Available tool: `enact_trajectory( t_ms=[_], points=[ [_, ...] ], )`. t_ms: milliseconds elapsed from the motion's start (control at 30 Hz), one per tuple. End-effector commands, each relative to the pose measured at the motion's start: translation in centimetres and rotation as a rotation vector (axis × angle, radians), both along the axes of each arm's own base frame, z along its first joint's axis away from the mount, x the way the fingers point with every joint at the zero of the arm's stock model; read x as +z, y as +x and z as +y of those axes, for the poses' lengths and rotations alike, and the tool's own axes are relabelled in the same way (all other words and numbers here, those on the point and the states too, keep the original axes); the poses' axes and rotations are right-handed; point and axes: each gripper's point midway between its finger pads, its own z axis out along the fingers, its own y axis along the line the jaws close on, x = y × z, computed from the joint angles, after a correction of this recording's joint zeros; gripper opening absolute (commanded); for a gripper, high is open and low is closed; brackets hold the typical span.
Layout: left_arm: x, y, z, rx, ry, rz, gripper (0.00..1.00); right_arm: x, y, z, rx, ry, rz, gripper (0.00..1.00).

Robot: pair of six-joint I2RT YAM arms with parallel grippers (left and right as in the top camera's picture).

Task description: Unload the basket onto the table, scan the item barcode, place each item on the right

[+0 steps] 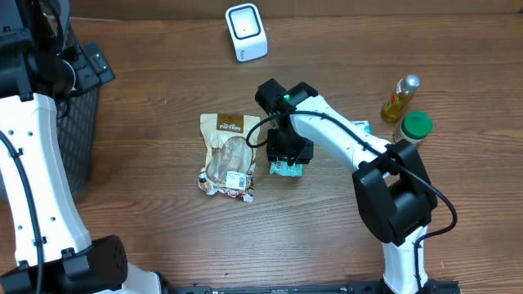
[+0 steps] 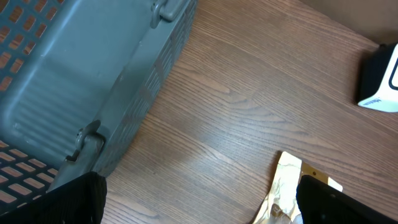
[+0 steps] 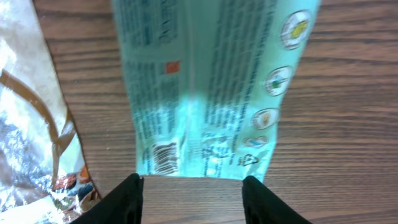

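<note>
The packet lies just right of the bag; scanner far behind both, bottle and jar right, basket left.

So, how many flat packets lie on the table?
2. The tan packet lies at the centre; the teal packet lies just to its right, beneath the right hand. The arm may hide others.

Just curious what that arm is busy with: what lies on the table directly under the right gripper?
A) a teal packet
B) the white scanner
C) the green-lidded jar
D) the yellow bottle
A: the right wrist view shows the teal packet, its barcode facing up, flat on the wood below the right gripper, whose fingers stand apart.
</note>
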Motion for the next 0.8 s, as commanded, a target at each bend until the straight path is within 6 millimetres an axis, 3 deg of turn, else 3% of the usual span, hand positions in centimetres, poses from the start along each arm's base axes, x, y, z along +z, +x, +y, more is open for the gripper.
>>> enact_trajectory(
  t_ms=[0, 300, 467, 633, 700, 767],
  points=[
    [0.1, 0.2, 0.0, -0.004, 0.001, -0.004, 1.00, -0.3, -0.2, 0.3, 0.015, -0.009, -0.009, 0.44],
    [0.1, 0.2, 0.0, -0.004, 0.001, -0.004, 1.00, -1.8, -0.3, 0.1, 0.015, -0.007, -0.020, 0.42],
    [0.1, 0.2, 0.0, -0.004, 0.001, -0.004, 1.00, -2.9, -0.1, 0.2, 0.015, 0.006, -0.039, 0.34],
    [0.1, 0.2, 0.0, -0.004, 0.001, -0.004, 1.00, -4.0, -0.7, -0.1, 0.015, 0.002, -0.030, 0.33],
    [0.1, 0.2, 0.0, -0.004, 0.001, -0.004, 1.00, -4.1, -0.8, -0.2, 0.015, 0.000, -0.027, 0.36],
    [0.1, 0.2, 0.0, -0.004, 0.001, -0.004, 1.00, -4.1, -0.8, 0.0, 0.016, 0.009, -0.027, 0.49]
  ],
)
